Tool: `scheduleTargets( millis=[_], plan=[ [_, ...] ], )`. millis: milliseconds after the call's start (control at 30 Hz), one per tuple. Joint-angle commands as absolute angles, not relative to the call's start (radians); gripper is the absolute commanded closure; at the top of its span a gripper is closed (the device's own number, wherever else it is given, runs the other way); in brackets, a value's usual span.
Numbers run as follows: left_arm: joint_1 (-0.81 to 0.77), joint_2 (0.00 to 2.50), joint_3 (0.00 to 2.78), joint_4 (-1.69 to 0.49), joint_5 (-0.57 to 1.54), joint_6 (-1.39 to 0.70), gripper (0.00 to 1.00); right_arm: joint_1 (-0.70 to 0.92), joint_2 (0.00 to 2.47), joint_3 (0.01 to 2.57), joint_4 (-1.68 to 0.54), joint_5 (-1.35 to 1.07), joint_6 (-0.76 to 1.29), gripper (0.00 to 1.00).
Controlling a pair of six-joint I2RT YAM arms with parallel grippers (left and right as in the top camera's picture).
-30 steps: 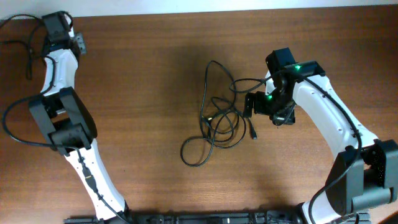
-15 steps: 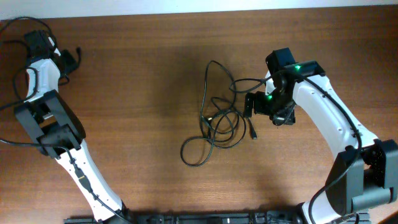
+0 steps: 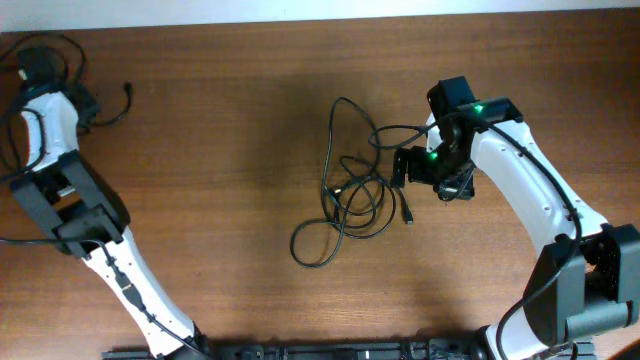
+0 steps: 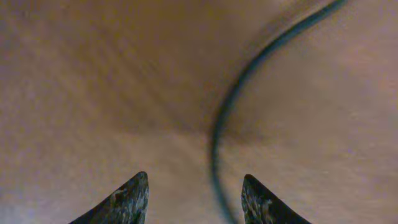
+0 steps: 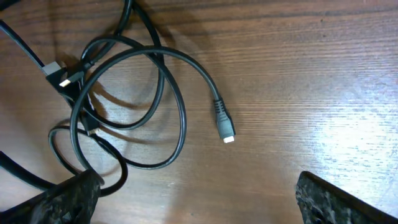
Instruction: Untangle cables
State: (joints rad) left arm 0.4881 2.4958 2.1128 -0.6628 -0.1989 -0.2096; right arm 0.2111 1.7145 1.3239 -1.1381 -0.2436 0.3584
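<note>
My gripper [image 4: 196, 204] shows only its two dark fingertips [image 4: 132, 200] at the bottom edge, standing apart. A dark cable [image 4: 239, 81] curves down from the upper right into the gap between them (everything is blurred), over the brown table [image 4: 87, 93].

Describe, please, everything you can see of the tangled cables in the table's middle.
The cables are thin, black, rubbery-looking cords lying slack on the wooden table in one loose tangle of overlapping loops. One free end carries a small grey-collared, silver-tipped plug. The right gripper hangs open over the tangle's right side.
</note>
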Motion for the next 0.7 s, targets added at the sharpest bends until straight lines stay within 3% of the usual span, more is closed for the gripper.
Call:
scheduleTargets(
  millis=[0, 233, 433, 467, 533, 667],
  plan=[
    [0.505, 2.49, 2.064, -0.673, -0.126, -0.205, 0.52, 0.216, 1.702, 1.332, -1.121, -0.235, 0.348, 0.02],
    [0.498, 2.491, 2.062, -0.652, -0.027, -0.205, 0.53, 0.216, 1.702, 1.332, -1.122, -0.235, 0.348, 0.02],
    [0.487, 2.491, 2.062, -0.587, 0.25, -0.205, 0.56, 0.216, 1.702, 1.332, -1.122, -0.235, 0.348, 0.02],
    [0.484, 2.491, 2.062, -0.585, 0.247, -0.205, 0.58, 0.216, 1.702, 1.332, -1.122, -0.235, 0.348, 0.02],
    [0.484, 2.491, 2.062, -0.594, 0.147, -0.207, 0.7, 0.216, 1.702, 1.332, -1.122, -0.235, 0.348, 0.02],
    [0.484, 2.491, 2.062, -0.657, -0.049, -0.22, 0.63, 0.216, 1.702, 1.332, -1.118, -0.235, 0.348, 0.02]
  ],
)
